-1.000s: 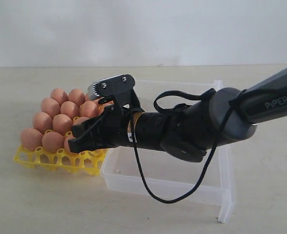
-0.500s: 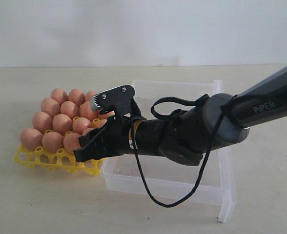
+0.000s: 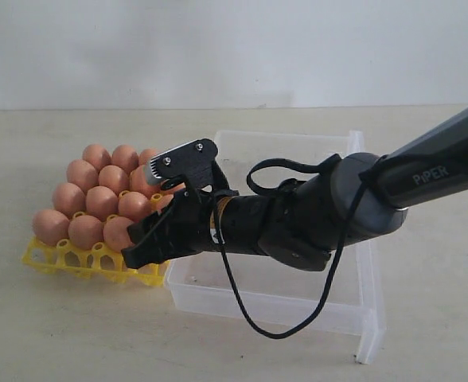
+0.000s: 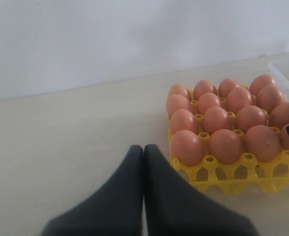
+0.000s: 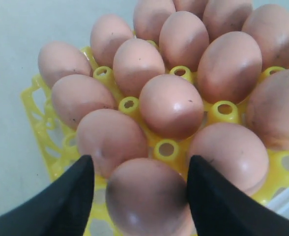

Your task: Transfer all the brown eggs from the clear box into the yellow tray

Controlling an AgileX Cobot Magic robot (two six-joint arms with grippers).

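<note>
The yellow tray (image 3: 75, 260) sits left of the clear box (image 3: 258, 306) and is packed with brown eggs (image 3: 100, 200). My right gripper (image 3: 142, 243) reaches across the box to the tray's corner nearest it. In the right wrist view its fingers (image 5: 71, 196) flank one egg (image 5: 147, 196) low in that corner, with a gap on one side: the right gripper (image 5: 139, 164) is open. The left gripper (image 4: 143, 148) is shut and empty, hovering over the table short of the tray (image 4: 223, 175) and its eggs (image 4: 223, 118). The visible box floor holds no eggs; the arm hides part.
A black cable loop (image 3: 242, 314) hangs from the right arm over the box's front wall. The box has a flange (image 3: 369, 318) along its right side. A corner of the box (image 4: 287, 69) shows beside the tray in the left wrist view. Pale wall stands behind the table.
The right gripper has pulled back toward the box and dropped lower over the tray's near corner. More of one egg in the front row shows now.
</note>
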